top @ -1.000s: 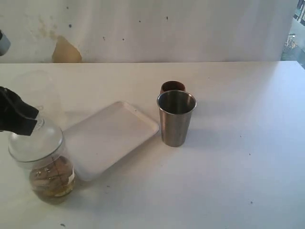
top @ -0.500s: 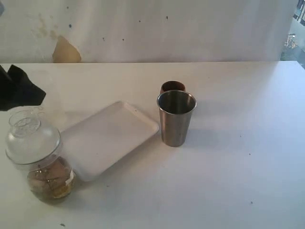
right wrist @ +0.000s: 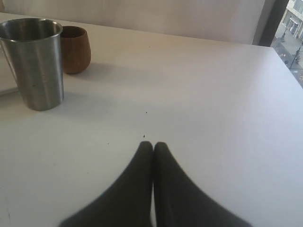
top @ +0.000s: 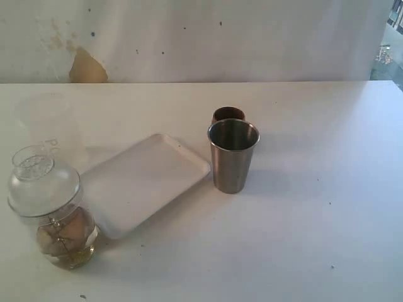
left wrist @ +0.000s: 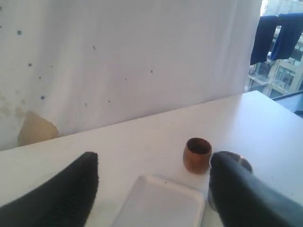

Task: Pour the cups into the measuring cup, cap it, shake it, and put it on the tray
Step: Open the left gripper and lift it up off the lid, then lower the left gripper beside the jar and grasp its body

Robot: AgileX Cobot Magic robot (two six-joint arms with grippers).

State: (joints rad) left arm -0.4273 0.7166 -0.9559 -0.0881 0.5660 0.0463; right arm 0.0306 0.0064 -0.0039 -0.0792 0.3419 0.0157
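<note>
The measuring cup [top: 65,234] stands on the table by the tray's near left corner, with brownish contents low inside and a clear domed cap [top: 43,182] on top. No gripper touches it. The white tray [top: 145,179] lies flat with nothing on it. Just right of its right corner is the steel tumbler [top: 233,156], with the brown wooden cup [top: 228,114] behind the tumbler. My left gripper [left wrist: 156,160] is open and holds nothing, looking over the tray [left wrist: 161,205] toward the wooden cup [left wrist: 197,154]. My right gripper [right wrist: 153,144] is shut on nothing, low over bare table, well short of the tumbler [right wrist: 34,61] and wooden cup [right wrist: 75,48].
A frosted translucent cup [top: 50,126] stands behind the measuring cup at the far left. A white wall with a tan patch [top: 87,68] backs the table. Neither arm shows in the exterior view.
My left gripper opened, let go of the capped measuring cup and drew back out of the exterior view. The cup stayed standing where it was. The right gripper has not moved.
</note>
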